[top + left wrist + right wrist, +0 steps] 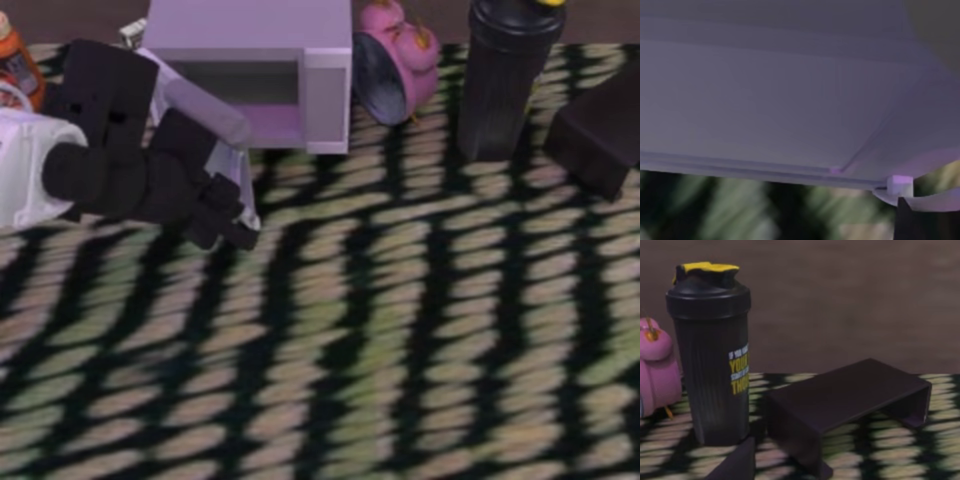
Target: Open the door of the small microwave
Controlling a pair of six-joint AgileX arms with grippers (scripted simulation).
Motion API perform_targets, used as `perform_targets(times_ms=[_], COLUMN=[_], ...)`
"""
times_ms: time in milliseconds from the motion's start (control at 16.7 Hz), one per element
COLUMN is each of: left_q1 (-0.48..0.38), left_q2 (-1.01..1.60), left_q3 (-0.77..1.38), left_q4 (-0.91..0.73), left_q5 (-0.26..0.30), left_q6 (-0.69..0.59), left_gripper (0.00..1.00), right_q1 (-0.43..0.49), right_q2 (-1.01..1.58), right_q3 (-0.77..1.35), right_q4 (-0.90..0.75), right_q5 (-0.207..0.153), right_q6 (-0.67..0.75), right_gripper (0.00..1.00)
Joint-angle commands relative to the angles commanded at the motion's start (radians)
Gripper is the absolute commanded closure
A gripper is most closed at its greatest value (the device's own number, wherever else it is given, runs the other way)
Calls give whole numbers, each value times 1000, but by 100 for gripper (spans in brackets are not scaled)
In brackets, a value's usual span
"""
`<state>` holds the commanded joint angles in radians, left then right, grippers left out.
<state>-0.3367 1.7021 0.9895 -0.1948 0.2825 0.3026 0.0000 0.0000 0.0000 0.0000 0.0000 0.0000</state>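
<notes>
Small microwave [255, 60] at table's [400, 350] far left-centre, door [215, 150] swung wide toward the left; left gripper [228, 222] at the door's outer edge, finger state indeterminate; right arm out of sight.

Pink alarm clock [395, 60], black shaker bottle [505, 75], perhaps a dark stand [850, 400].

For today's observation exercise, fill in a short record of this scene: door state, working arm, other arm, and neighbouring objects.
door state: the door is swung open to the left of the small microwave, cavity exposed
working arm: left claw at the door's outer edge
other arm: right arm not seen in the top view
neighbours: pink alarm clock, black shaker bottle, dark stand
</notes>
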Motion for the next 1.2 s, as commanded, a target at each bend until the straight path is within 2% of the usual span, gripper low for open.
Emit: perform_targets(times_ms=[240,720,1200], left_q1=[0,26,27], left_q2=[0,-8,-8], left_q3=[0,-6,-6], left_q4=[0,-20,-20], left_q5=[0,43,44], left_q6=[0,58,59], left_gripper=[100,100,100], right_q1=[0,0,0], right_q2=[0,0,0], right_q3=[0,0,0], right_q4=[0,0,0], right_q5=[0,0,0], right_q6=[0,0,0], right_gripper=[0,0,0])
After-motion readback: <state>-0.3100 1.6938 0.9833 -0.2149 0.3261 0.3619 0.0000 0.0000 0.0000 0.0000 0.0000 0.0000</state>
